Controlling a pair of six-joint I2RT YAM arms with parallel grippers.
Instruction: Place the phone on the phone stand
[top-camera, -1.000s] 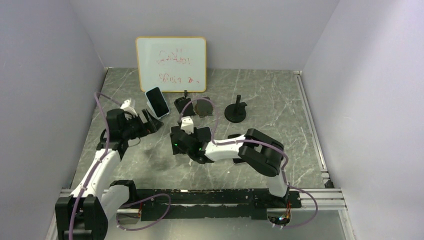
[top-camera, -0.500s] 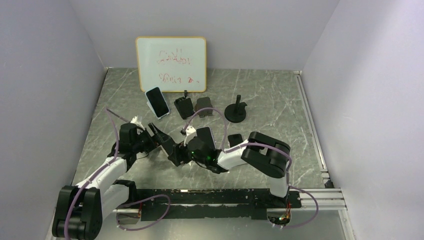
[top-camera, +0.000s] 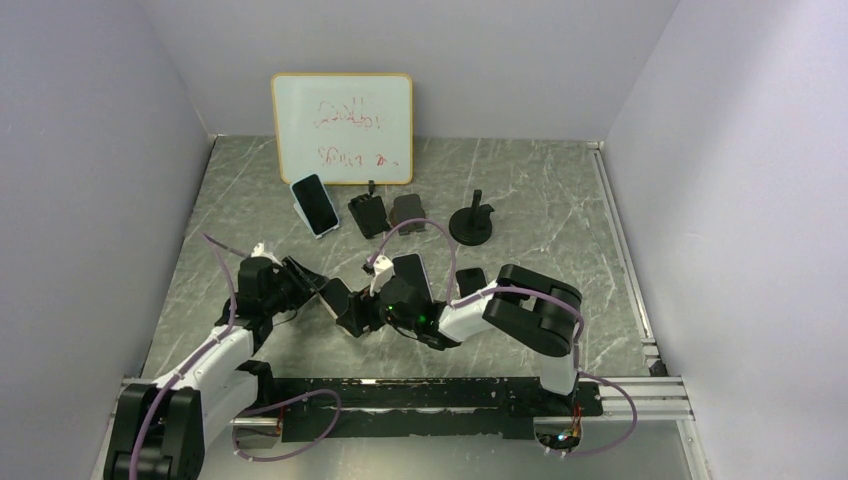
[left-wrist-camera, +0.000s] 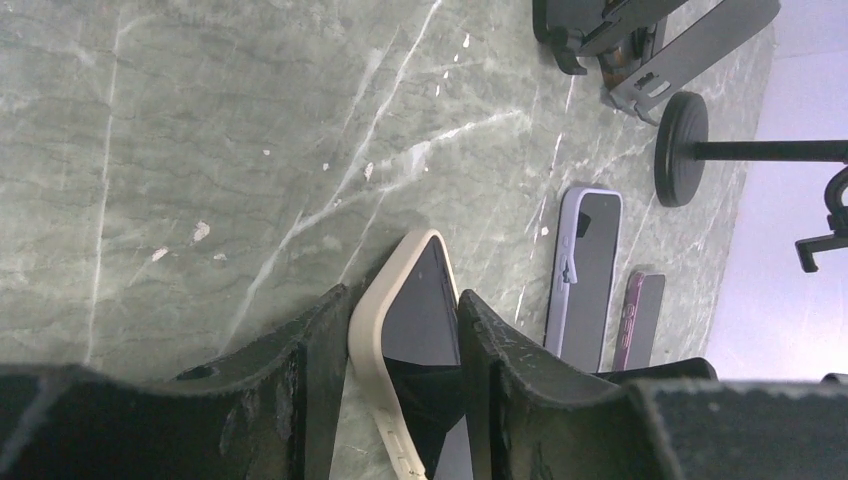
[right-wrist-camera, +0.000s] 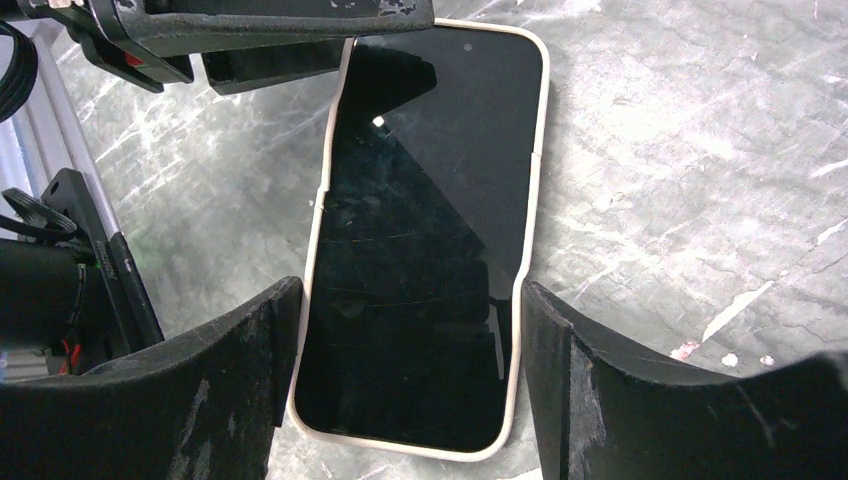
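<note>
the phone (right-wrist-camera: 420, 240), black glass in a cream case, sits low over the near middle of the table (top-camera: 560, 200), between the two arms. its long axis runs from the right gripper (right-wrist-camera: 410, 290) straight toward the left gripper (left-wrist-camera: 402, 305). the right claw is clamped across the phone's width, a finger on each long edge at the lower half. the left claw straddles the free far end through its thickness, one finger at the case back and one at the glass. both are still closing, with a gap wider than the phone is thick, so they are not pinching yet. whether the phone rests on the marble or hangs just above it is also unclear.

judging by this, the move ahead turns on the coming shared end-to-end hold, since one claw must let go before the other can carry.

the phone stand (top-camera: 368, 214) is well apart toward the back wall, beside a second folding stand (top-camera: 408, 212) and a round-base stand (top-camera: 472, 222). another phone (top-camera: 314, 205) leans at the back left, under the whiteboard (top-camera: 342, 128). a lavender-cased phone (left-wrist-camera: 585, 265) and a small pink phone (left-wrist-camera: 640, 310) lie flat just behind the right arm, and a rightward path to the stands would cross them.
</note>
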